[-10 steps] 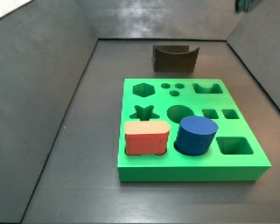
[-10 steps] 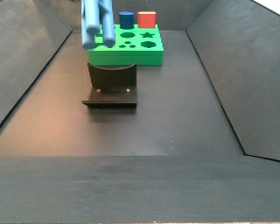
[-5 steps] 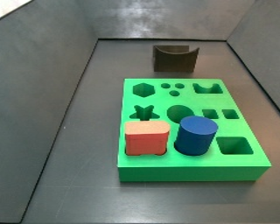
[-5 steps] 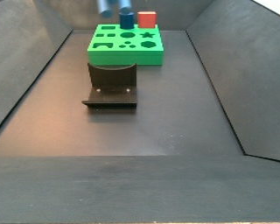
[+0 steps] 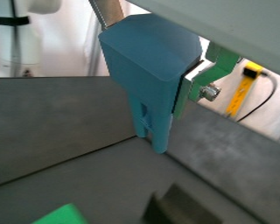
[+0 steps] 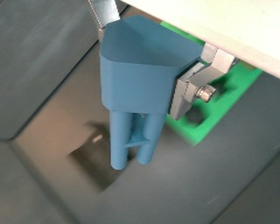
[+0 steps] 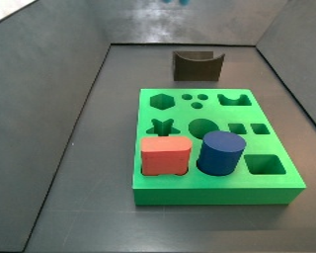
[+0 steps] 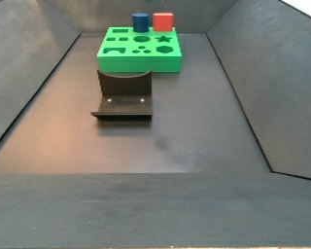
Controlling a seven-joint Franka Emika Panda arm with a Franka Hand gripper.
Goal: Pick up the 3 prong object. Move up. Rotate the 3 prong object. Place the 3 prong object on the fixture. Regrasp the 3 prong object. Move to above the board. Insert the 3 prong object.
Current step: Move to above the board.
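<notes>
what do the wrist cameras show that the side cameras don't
Only the wrist views show the gripper, high above the floor, shut on the 3 prong object, which hangs prongs down. Only the side views show the red block, the dark blue cylinder and the whole fixture, standing empty. Both show the green board and the dark floor.

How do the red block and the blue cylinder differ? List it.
The red block is squarish with rounded corners and a flat top; the blue cylinder is round. The block is red, the cylinder dark blue. In a side view the cylinder stands a little taller than the block. Both stand upright side by side in the green board, away from the gripper, which holds the 3 prong object above the floor.
</notes>
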